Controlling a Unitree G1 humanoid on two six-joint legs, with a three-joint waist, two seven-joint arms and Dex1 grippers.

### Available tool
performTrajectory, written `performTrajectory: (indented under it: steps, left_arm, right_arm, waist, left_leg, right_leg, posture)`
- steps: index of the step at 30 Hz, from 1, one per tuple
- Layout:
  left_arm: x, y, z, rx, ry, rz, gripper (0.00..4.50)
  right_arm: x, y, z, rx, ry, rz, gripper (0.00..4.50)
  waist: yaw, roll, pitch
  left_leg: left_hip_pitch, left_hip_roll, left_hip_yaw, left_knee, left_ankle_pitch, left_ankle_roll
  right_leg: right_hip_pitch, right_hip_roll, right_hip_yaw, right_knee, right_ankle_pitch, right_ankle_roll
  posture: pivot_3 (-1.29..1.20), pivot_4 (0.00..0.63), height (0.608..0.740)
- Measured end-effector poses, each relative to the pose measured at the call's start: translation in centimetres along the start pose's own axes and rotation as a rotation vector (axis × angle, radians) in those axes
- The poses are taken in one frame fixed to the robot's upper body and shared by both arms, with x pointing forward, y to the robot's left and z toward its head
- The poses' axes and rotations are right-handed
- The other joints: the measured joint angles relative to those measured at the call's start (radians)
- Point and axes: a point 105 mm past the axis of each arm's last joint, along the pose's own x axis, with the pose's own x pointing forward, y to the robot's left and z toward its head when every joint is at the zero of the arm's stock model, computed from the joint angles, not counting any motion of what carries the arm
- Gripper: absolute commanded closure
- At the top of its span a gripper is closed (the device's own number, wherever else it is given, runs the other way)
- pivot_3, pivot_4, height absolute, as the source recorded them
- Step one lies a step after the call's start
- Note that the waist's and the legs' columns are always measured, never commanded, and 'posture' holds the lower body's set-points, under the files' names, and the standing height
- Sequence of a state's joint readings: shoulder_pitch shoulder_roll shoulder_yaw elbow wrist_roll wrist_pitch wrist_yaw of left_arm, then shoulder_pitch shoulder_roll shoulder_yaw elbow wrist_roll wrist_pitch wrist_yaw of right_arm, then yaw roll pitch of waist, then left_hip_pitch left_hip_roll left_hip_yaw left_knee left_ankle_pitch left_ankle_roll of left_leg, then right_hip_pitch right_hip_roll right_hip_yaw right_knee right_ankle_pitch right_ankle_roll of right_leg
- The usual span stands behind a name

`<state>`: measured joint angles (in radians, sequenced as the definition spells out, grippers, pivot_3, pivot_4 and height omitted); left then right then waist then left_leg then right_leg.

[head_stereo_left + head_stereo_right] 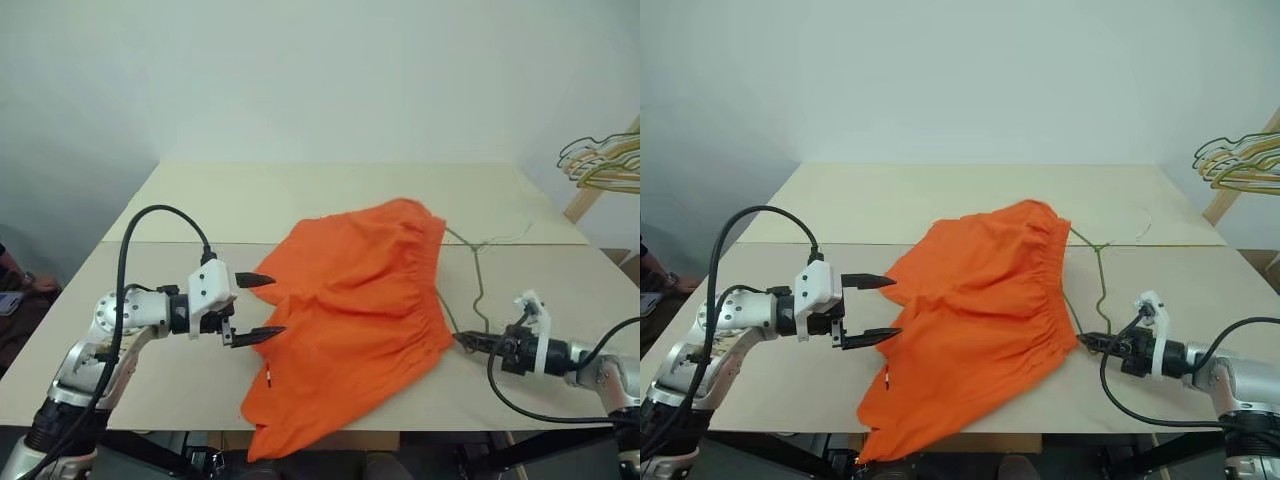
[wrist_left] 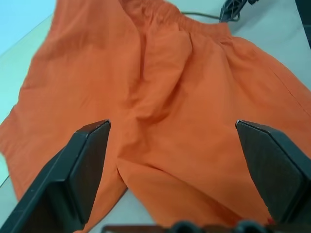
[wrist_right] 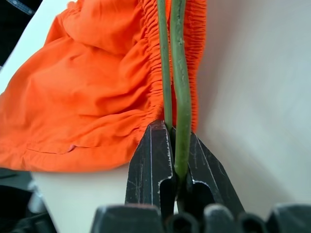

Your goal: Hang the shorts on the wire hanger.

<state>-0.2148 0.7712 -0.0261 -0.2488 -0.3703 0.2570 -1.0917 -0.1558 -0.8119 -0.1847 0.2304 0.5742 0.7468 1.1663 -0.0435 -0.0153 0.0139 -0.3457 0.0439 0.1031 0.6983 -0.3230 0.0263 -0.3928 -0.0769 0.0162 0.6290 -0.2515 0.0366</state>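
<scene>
I've got the right gripper clamped on the wire hanger nr the table's front-right edge, hanger partly under the shorts mid-table w/ one leg over the front edge, left gripper spread wide, empty, so hanging's barely begun imo.

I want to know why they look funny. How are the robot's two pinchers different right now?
The left gripper has its fingers spread wide apart and holds nothing, while the right gripper is pinched shut on the wire hanger. The left gripper points at the leg side of the orange shorts; the right gripper sits by their gathered waistband. Both have two black fingers and hover low over the table.
</scene>
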Motion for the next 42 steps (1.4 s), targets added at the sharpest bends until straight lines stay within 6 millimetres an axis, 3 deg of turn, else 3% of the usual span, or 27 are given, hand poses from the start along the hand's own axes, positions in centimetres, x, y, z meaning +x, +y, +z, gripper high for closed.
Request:
performTrajectory:
  steps: [3,10,15,20,24,28,33,42]
  left_arm:
    - [0.3,1.6,1.1,0.05,-0.031,0.036,0.01]
    - [0.8,8.7,8.2,0.197,-0.224,0.213,0.01]
    - [0.6,11.0,12.1,0.253,-0.29,0.14,0.01]
    - [0.9,12.2,14.0,0.291,-0.272,-0.005,0.01]
    - [1.7,12.5,14.2,0.287,-0.214,-0.15,0.01]
    - [2.7,12.7,13.0,0.288,-0.089,-0.244,0.01]
    - [4.3,12.7,12.0,0.289,0.049,-0.296,0.01]
    - [6.1,11.8,9.6,0.245,0.186,-0.375,0.01]
  right_arm:
    - [0.2,0.4,1.8,-0.12,-0.014,-0.012,4.5]
    - [-0.1,3.1,7.0,-0.417,0.025,0.0,4.5]
    - [1.2,4.1,7.4,-0.516,0.082,0.017,4.5]
    - [2.4,4.6,9.0,-0.634,0.087,0.0,4.5]
    - [3.6,4.9,8.9,-0.703,0.102,0.01,4.5]
    - [4.5,5.0,8.5,-0.758,0.135,0.019,4.5]
    - [6.0,5.5,8.7,-0.841,0.136,0.029,4.5]
    - [7.0,5.4,8.4,-0.882,0.153,0.026,4.5]
  waist:
    - [0.0,0.0,0.0]
    - [0.001,0.0,0.0]
    - [-0.008,0.0,0.0]
    - [-0.015,0.0,0.0]
    - [-0.019,-0.001,0.0]
    - [-0.027,-0.001,0.0]
    - [-0.028,-0.001,0.001]
    - [-0.027,-0.001,0.001]
  left_leg:
    - [0.0,0.0,0.0,0.001,0.0,0.0]
    - [-0.004,-0.001,-0.002,0.002,0.0,0.0]
    - [-0.007,-0.001,0.002,0.006,0.0,0.0]
    - [-0.008,-0.001,0.006,0.007,0.0,0.0]
    - [-0.011,-0.002,0.007,0.007,0.001,-0.001]
    - [-0.018,-0.002,0.007,0.011,0.001,-0.002]
    - [-0.022,-0.001,0.006,0.014,-0.001,0.003]
    - [-0.028,-0.001,0.007,0.016,-0.001,0.003]
  right_leg:
    - [0.0,0.0,0.0,0.0,0.0,0.0]
    - [-0.001,0.0,-0.001,-0.003,0.001,0.001]
    - [-0.002,0.0,-0.001,-0.002,0.001,0.002]
    - [-0.004,0.0,-0.002,-0.002,0.001,0.002]
    - [-0.007,0.0,-0.002,-0.001,0.001,0.002]
    - [-0.013,0.0,-0.002,0.0,0.002,0.002]
    - [-0.016,0.0,-0.001,0.001,0.002,0.004]
    - [-0.023,0.0,0.0,0.003,0.002,0.004]
  posture:
    - [-0.08,0.0,0.74]
    - [-0.08,0.0,0.74]
    - [-0.07,0.0,0.74]
    - [-0.07,0.0,0.74]
    - [-0.07,0.0,0.74]
    - [-0.08,0.0,0.74]
    - [-0.08,0.0,0.74]
    - [-0.1,0.0,0.74]
